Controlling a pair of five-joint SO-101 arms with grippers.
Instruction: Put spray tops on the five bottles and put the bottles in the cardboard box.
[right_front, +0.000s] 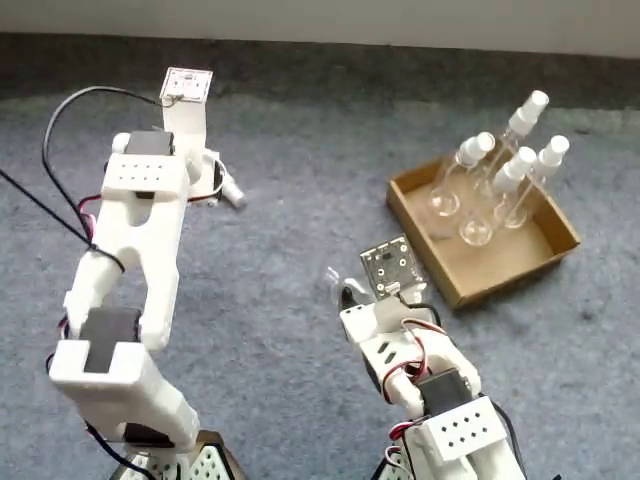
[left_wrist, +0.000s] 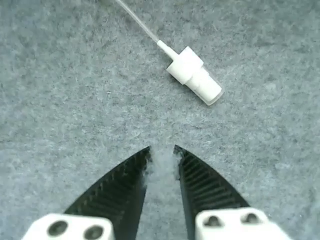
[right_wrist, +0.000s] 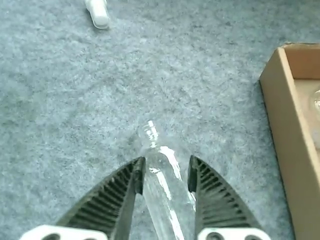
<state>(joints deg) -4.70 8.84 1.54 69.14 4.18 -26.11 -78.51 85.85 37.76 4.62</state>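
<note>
A loose white spray top (left_wrist: 194, 77) with its thin dip tube lies on the grey carpet just ahead of my left gripper (left_wrist: 161, 151), which is open a little with nothing between its fingers. The high view shows that spray top (right_front: 232, 195) beside the left arm's tip. My right gripper (right_wrist: 165, 162) is shut on a clear capless bottle (right_wrist: 161, 172), whose neck points forward past the fingertips; the bottle (right_front: 335, 283) sits low over the carpet left of the cardboard box (right_front: 520, 275). Several capped bottles (right_front: 505, 180) stand in the box.
The box's near corner (right_wrist: 280, 110) is close beside the right gripper. The spray top (right_wrist: 97, 12) lies farther ahead of the held bottle. Open carpet stretches between the two arms. A black cable (right_front: 60, 120) loops by the left arm.
</note>
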